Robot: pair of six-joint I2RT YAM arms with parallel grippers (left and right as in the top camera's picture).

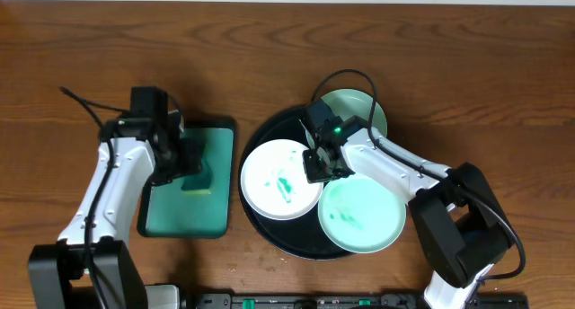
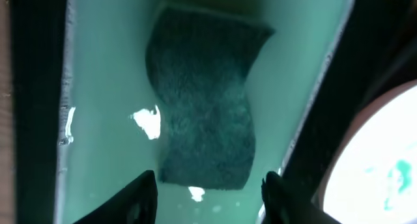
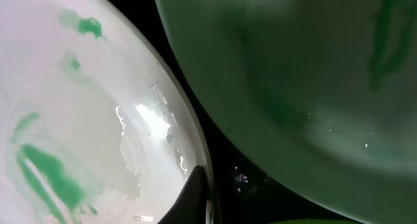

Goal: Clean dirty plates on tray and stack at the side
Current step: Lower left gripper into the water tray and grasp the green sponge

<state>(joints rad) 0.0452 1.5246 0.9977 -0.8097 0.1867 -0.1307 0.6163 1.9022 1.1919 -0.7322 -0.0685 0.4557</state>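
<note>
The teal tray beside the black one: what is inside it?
In the teal tray a dark sponge lies between the left gripper's parted fingers. Overhead, that gripper hides part of the sponge; its underside is covered.

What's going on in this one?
The left gripper hangs over the small green tray, jaws open either side of the sponge. The right gripper is shut at the rim of the white plate, which shows green smears. That plate, a front green plate and a back green plate lie on the black tray; none is stacked aside yet.
</note>
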